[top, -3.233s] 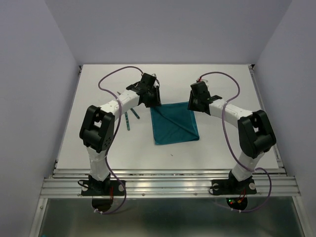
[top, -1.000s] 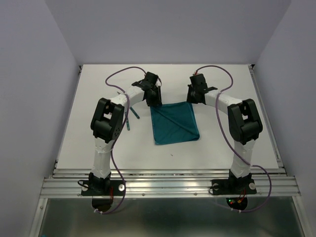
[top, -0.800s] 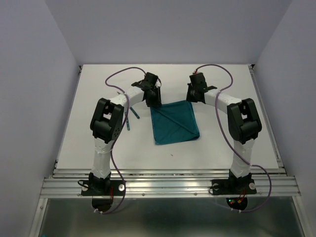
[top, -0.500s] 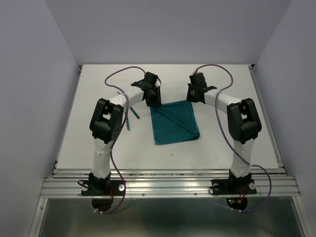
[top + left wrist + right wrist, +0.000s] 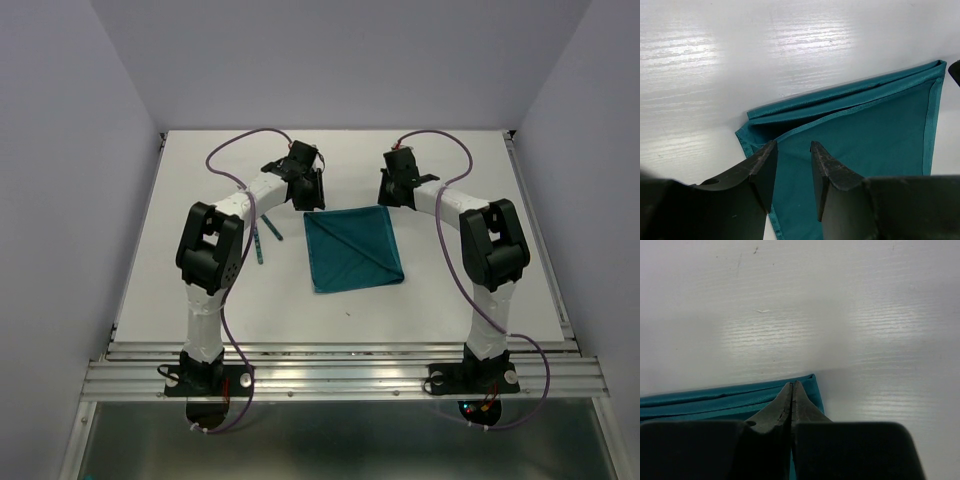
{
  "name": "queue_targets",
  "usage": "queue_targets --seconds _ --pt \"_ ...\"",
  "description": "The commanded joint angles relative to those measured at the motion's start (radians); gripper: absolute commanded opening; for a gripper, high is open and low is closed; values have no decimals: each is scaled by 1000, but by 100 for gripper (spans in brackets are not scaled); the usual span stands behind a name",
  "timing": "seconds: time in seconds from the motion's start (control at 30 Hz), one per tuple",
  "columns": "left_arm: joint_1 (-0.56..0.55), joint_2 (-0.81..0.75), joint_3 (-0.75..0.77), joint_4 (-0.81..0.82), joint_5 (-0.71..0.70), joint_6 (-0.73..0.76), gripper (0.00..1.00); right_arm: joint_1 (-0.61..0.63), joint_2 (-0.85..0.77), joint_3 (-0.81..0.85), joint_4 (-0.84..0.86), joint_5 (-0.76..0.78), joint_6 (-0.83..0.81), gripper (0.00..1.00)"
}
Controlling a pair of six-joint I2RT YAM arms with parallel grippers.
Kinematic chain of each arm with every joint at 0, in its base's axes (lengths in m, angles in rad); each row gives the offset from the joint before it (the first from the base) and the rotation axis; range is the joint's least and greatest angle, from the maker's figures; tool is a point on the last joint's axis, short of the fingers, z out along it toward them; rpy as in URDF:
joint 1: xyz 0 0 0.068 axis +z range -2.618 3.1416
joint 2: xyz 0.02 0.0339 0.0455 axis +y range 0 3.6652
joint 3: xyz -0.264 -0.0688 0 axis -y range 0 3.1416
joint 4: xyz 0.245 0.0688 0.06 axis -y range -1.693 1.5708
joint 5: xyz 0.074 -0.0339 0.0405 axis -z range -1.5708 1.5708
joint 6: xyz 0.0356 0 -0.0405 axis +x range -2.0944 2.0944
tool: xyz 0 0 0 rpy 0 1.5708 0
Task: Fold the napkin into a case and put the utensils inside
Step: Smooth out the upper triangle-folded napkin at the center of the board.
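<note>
The teal napkin (image 5: 352, 250) lies folded flat on the white table (image 5: 450, 290), with a diagonal crease across it. My left gripper (image 5: 306, 198) hovers over its far left corner; in the left wrist view the gripper (image 5: 792, 150) is open a little, with bare cloth (image 5: 865, 135) under the gap. My right gripper (image 5: 392, 196) is at the far right corner. In the right wrist view it (image 5: 791, 385) is shut, its tips on that corner of the napkin (image 5: 715, 397). The teal-handled utensils (image 5: 260, 240) lie left of the napkin, partly hidden by the left arm.
Purple cables loop over both arms near the back of the table. The table's left edge (image 5: 135, 260) and right rail (image 5: 545, 260) bound the work area. Grey walls stand on three sides.
Since 3.2 s ago both arms stretched forward and lowered at the napkin's far edge. In the last half second the left gripper drew back a little.
</note>
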Motion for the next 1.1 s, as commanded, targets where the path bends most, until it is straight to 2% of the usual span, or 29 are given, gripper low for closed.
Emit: queue_targets --seconds 0.0,0.13,0.23,0.3,0.47,0.67,0.73,0.87,0.97,1.07 --pt "2 -51 6 -8 -12 16 44 2 6 4 46 23 13 1" --pt "2 -22 11 -5 -4 22 43 2 1 -1 46 26 19 2" --pt "2 8 17 2 -2 22 43 2 -20 -8 45 27 21 8" --pt "2 14 26 8 -2 22 43 2 -42 -20 46 27 22 16" --pt "2 32 56 5 -12 27 43 2 -175 -92 19 14 33 27" --pt "2 -34 22 25 -76 22 43 2 -415 -333 -26 -60 91 39" --pt "2 -75 8 32 -85 20 43 2 -475 -431 -35 -89 125 38" --pt "2 -123 -41 37 -85 19 43 64 -591 -542 -68 -109 171 27" --pt "-5 -144 -99 46 -62 14 43 85 -643 -596 -93 -112 209 11" --pt "-10 -158 -166 75 -41 -3 43 110 -666 -645 -92 -131 240 5"
